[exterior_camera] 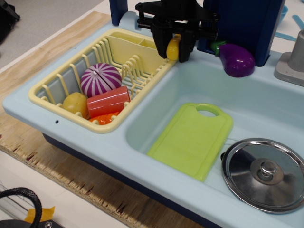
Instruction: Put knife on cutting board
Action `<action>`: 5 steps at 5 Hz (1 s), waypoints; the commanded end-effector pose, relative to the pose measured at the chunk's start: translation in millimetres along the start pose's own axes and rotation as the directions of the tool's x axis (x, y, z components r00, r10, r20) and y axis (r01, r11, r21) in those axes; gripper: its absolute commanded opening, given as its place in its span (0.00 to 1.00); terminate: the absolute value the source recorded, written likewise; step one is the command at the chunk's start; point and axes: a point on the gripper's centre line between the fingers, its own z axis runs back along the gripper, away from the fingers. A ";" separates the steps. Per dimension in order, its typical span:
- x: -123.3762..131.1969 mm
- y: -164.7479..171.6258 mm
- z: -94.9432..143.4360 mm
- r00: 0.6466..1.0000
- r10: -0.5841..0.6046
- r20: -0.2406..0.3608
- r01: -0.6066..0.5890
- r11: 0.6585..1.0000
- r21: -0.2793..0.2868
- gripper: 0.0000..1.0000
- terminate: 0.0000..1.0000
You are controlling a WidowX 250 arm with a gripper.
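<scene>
Plywood edges the table (57,156) nearest the camera, and on it sits a pale blue toy sink unit (118,156). At the near right, inside the basin, a round steel lid (263,173) lies flat, just beside the lime-green cutting board (190,140), which rests on the basin floor with its oval hole toward the back. Left of the basin, the yellow dish rack (47,97) holds a pale potato-like ball (75,103), a red cylinder (108,101) over something orange, and a purple-and-white striped ball (99,78). Farther back, at the rack's rear corner, the black pincer (174,50) is clamped on the small yellow knife (173,48), its jaws pressing either side. A purple eggplant (236,59) sits on the ledge beyond, to the right.

Risk, as I judge it: the knife is rounded and glossy, so a shallow grip may let it squirt out during the lift, dropping into the rack or basin. The carry could also end short of the board or against the lid.
</scene>
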 end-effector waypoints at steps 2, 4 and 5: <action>-15.6 -22.8 57.0 0.996 0.052 0.071 -0.060 0.992 0.113 0.00 0.00; -77.7 -9.5 57.5 0.961 0.276 -0.019 -0.272 0.956 0.109 0.00 0.00; -90.6 -13.5 50.5 0.968 0.239 -0.072 -0.235 0.970 0.065 0.00 0.00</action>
